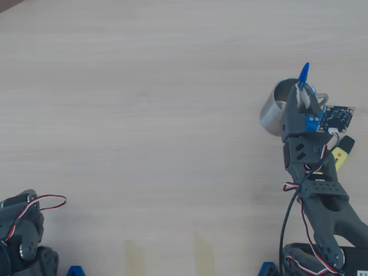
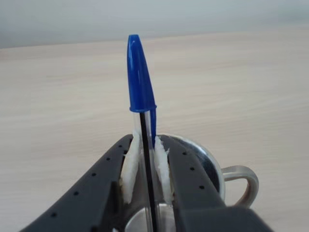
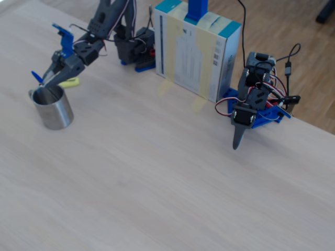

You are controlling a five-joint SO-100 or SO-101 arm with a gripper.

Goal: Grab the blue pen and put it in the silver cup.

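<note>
My gripper [image 1: 300,95] is shut on the blue pen [image 1: 303,75], right over the open mouth of the silver cup [image 1: 269,114]. In the wrist view the pen [image 2: 140,77] stands between my white-padded fingers [image 2: 129,166], blue cap up, and its clear barrel runs down into the cup [image 2: 215,166], whose loop handle is at the right. In the fixed view my gripper [image 3: 46,81] holds the pen [image 3: 36,77] tilted into the cup [image 3: 52,111] at the far left. The pen's lower end reaches below my fingers into the cup.
A yellow highlighter with a black cap [image 1: 341,155] lies beside my arm, close to the cup; it also shows in the fixed view [image 3: 69,82]. A second arm [image 3: 251,107] rests at the right. A cardboard box [image 3: 196,52] stands at the back. Two tape strips [image 1: 135,256] mark the near table edge.
</note>
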